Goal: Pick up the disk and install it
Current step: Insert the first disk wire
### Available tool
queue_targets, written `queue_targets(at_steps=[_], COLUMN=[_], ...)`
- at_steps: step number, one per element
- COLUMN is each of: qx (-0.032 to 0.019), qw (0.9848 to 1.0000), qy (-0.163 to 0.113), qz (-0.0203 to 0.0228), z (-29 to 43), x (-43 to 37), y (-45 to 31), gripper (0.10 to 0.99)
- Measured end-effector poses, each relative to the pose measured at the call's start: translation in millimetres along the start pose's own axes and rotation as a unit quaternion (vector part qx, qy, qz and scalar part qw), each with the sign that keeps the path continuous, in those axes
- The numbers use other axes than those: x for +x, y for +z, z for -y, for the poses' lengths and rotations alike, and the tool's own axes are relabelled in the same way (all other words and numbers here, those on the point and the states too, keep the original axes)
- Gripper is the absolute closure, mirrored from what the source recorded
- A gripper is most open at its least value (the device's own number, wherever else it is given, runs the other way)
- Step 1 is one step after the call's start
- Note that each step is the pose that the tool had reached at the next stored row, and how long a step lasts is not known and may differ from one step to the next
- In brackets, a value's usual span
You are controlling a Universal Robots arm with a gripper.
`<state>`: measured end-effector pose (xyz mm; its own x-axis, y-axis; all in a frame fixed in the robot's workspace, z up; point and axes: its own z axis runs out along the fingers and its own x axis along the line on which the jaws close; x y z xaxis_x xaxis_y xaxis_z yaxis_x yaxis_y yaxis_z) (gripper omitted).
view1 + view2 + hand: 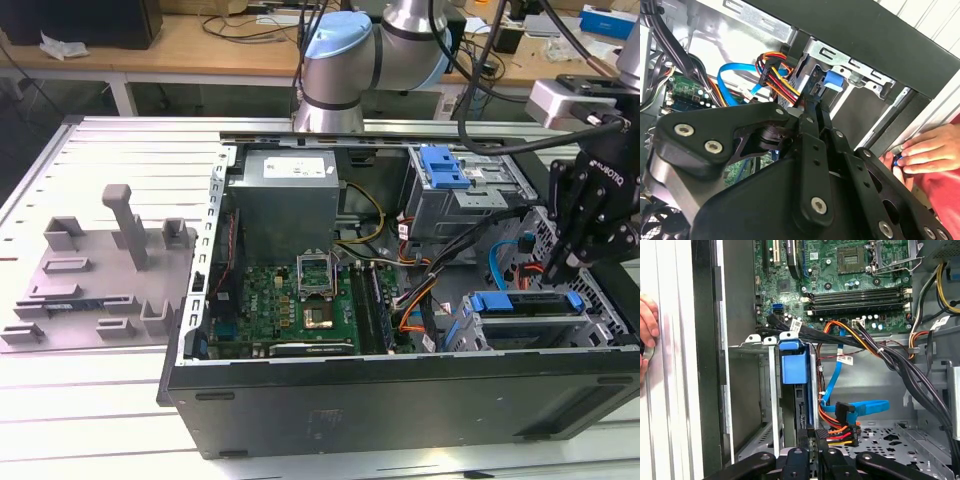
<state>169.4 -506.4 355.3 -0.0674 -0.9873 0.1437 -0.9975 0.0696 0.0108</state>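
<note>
Atop slatted counter (pixel 110 140), exterior view's lower right: set pressed-together pincer (pixel 553 268) square on disk (pixel 525 302), push straight into cage (pixel 608 300).

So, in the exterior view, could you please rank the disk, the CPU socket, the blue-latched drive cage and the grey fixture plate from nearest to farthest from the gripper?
1. The disk, beside the gripper.
2. The blue-latched drive cage, farther back.
3. The CPU socket, middle of the case.
4. The grey fixture plate, outside it, exterior view's left.
</note>
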Motion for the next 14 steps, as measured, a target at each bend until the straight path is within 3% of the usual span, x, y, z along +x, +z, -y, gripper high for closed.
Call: queue_targets(at_steps=[14], qx=[-0.0005], qw=[1.0], qy=[0.003], qz=[0.0], z=[0.2], x=[3.4], y=[1.5], gripper=[0.918])
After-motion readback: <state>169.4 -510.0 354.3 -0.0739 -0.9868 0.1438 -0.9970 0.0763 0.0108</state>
